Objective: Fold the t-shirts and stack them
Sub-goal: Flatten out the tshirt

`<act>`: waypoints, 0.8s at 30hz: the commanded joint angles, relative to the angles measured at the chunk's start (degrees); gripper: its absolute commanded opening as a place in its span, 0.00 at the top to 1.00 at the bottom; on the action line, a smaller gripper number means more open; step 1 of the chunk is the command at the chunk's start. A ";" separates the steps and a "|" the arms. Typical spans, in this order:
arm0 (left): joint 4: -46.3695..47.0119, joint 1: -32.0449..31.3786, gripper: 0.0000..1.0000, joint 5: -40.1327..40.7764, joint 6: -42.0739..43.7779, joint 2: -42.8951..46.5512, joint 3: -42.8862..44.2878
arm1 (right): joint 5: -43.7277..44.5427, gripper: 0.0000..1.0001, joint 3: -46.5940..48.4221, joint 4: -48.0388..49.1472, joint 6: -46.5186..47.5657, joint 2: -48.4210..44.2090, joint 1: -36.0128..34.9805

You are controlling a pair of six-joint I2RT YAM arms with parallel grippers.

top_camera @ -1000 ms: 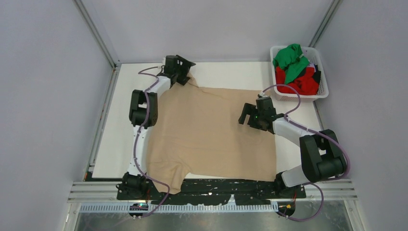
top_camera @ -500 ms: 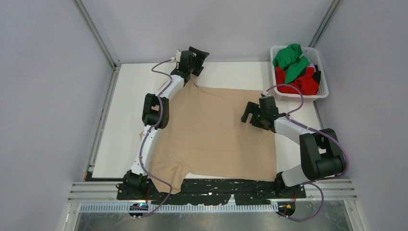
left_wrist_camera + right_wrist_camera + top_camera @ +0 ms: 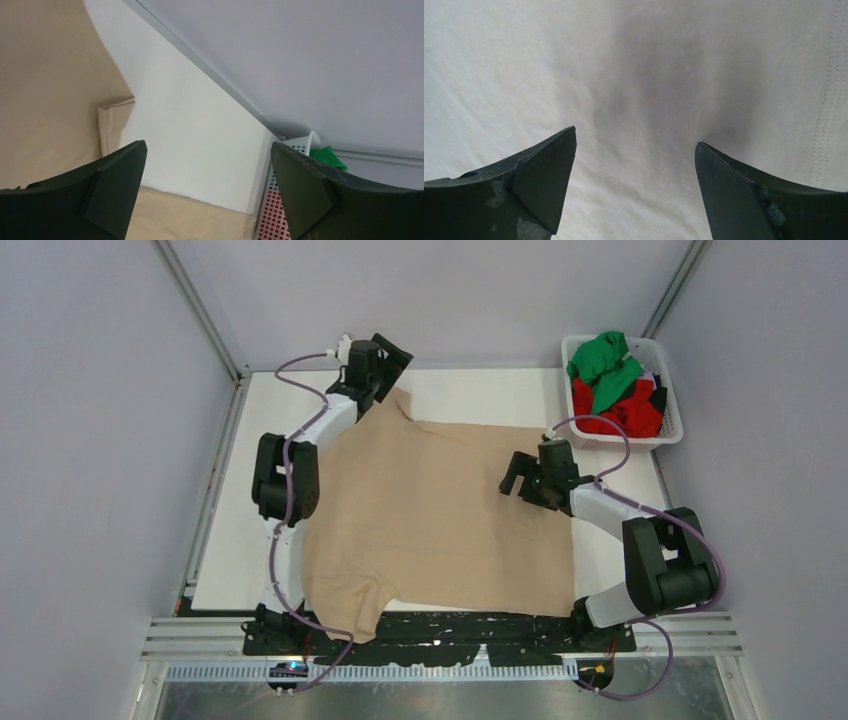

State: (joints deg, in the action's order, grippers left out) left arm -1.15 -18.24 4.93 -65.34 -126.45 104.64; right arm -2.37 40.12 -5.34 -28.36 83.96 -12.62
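Both stand open and empty, left gripper (image 3: 207, 150) beside the beige t-shirt's (image 3: 440, 510) far sleeve, right gripper (image 3: 634, 135) above its hem; cloth judged limp and light, so pinch an edge.

One shirt (image 3: 440, 510) lies spread flat across the middle of the surface (image 3: 470, 390), a near-left sleeve lapping over the near edge. A basket (image 3: 669, 390) sits at the far right corner, just beyond the shirt's far right corner, with more shirts (image 3: 612, 390) heaped in it. The left arm (image 3: 285, 465) runs along the shirt's left side, its jaws at the far-left sleeve. The right arm (image 3: 660, 560) reaches in from the right, its jaws over the shirt's right part.
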 commanded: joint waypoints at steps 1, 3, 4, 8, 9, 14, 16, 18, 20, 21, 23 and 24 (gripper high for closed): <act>-4.58 0.65 0.00 -1.19 1.81 -2.63 1.76 | -0.64 0.04 -0.19 1.86 0.50 -2.38 0.23; -8.24 0.66 0.00 -1.79 1.63 -4.99 4.61 | -0.50 0.05 -0.33 1.89 0.58 -2.61 0.16; -9.27 0.66 0.00 -2.12 1.33 -5.78 5.32 | -0.47 0.05 -0.44 1.86 0.65 -2.76 0.26; -9.23 0.66 0.00 -1.21 0.27 -6.69 4.89 | -0.04 0.05 -0.53 1.76 0.89 -2.74 0.30; -9.06 0.58 0.00 -0.96 -0.09 -6.92 4.79 | -0.06 0.04 -0.55 1.75 0.91 -2.66 0.26; -9.49 0.19 0.00 -1.73 -3.49 -10.01 6.31 | 0.05 0.05 -0.27 1.76 0.94 -1.92 0.29; -7.58 -0.23 0.00 -2.58 -5.10 -11.26 6.36 | -0.11 0.05 -0.05 1.74 0.94 -1.59 0.31; -6.92 -0.73 0.00 -2.83 -6.14 -12.43 7.72 | -0.23 0.04 0.04 1.72 0.94 -1.29 0.32; -7.22 -1.19 0.01 -2.68 -6.36 -13.40 9.93 | -0.22 0.05 0.04 1.74 0.97 -1.08 0.32; -7.20 -1.53 0.00 -2.58 -6.44 -13.87 10.94 | -0.20 0.05 0.02 1.74 1.01 -0.99 0.32; -7.16 -2.14 0.00 -2.18 -6.52 -14.64 12.83 | -0.10 0.05 0.14 1.75 0.96 -0.71 0.31; -7.28 -2.49 0.00 -1.77 -6.37 -15.00 13.93 | -0.20 0.05 0.18 1.74 0.99 -0.63 0.31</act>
State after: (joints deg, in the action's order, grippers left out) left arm -9.67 -19.05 2.76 -70.65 -140.00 113.69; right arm -2.66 39.42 -5.19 -28.14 83.00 -12.60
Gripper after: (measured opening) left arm 0.994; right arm 0.954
